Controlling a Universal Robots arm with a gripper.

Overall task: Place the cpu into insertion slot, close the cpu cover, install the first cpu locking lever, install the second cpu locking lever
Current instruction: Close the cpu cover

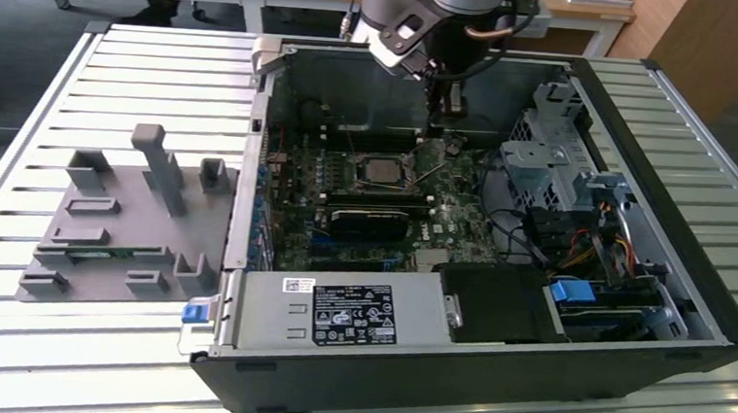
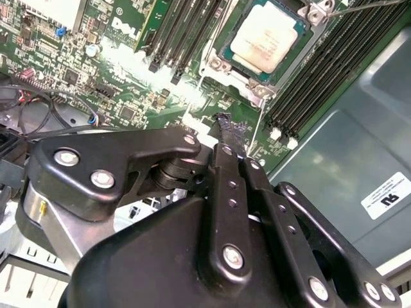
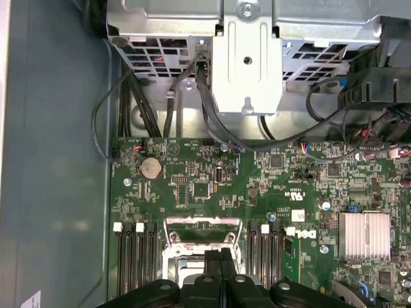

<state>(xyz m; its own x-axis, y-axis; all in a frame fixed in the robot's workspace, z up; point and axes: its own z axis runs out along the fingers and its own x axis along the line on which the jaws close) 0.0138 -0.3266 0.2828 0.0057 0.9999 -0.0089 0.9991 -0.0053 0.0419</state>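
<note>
Currently | gripper fingers pressed together, holding nothing | cpu seated, cpu cover down around it | exterior view: cpu just lower-left of gripper, near frame centre.

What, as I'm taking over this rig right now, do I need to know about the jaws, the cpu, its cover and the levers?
Gripper: jaws shut, nothing seen between them. The tip is low over the motherboard, close beside the cpu cover; I cannot tell if it touches anything.
cpu: seated flat, silver top up.
cpu cover: looks lowered, framing the cpu.
Done: cpu placed; cover appears closed.
Left: the locking levers. One wire lever's end shows at the cover's corner; I cannot tell whether either lever is latched, so check both.
</note>
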